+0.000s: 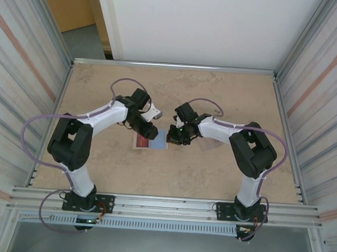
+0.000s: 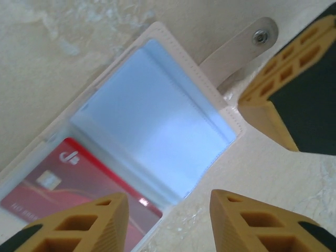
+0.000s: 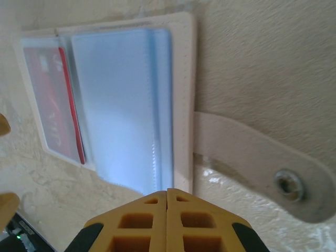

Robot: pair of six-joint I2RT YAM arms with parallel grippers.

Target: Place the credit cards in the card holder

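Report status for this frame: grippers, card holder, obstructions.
Left gripper open, empty, above card holder. Right gripper shut, empty, beside snap tab. Card holder lies open, one red credit card in a sleeve. Nothing in the way.

credit card (image 2: pixel 79 181) partly hidden, lettering seemingly blurred

Left arm (image 1: pixel 99 116) and right arm (image 1: pixel 223 129): white shells, black joint housings, black bases. Lavender cables (image 1: pixel 24 131) trail back from each wrist. Left gripper (image 2: pixel 168 205) and right gripper (image 3: pixel 167 193): mustard-yellow fingers (image 2: pixel 97 220) with rectangular moulded pockets and ribbed inner faces, on black mounts behind.
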